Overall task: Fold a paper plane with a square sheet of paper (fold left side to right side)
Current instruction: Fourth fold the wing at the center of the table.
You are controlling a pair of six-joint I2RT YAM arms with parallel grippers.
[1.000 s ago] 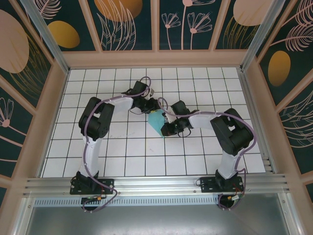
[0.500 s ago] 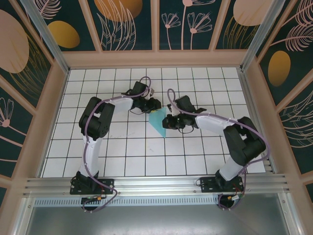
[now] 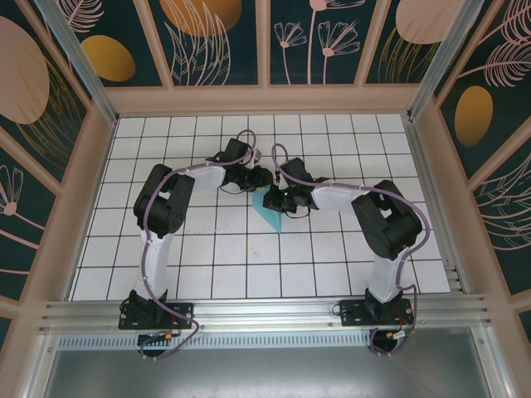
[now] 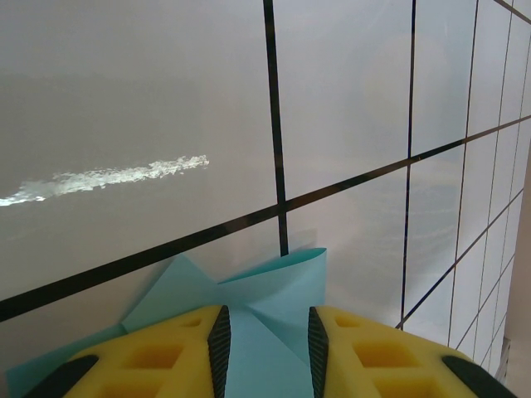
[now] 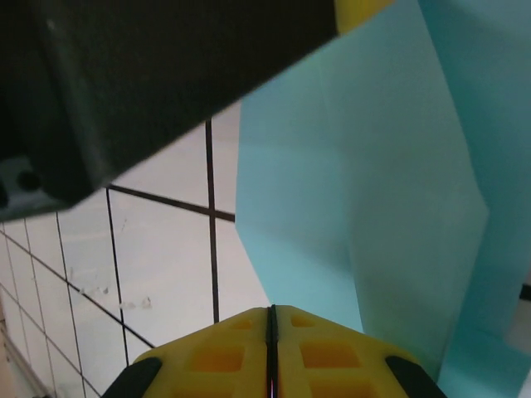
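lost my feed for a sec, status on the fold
Left gripper jaws parted, paper showing between them. Right gripper jaws shut beside the paper. Both grippers crowded together over it.

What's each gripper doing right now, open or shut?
Left gripper: partly open over the blue paper, no pinch visible.
Right gripper: closed, nothing between its fingers.

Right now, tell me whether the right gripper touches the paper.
Cannot tell. In the right wrist view the shut right gripper overlaps the edge of the paper, but contact or a gap above it doesn't show.
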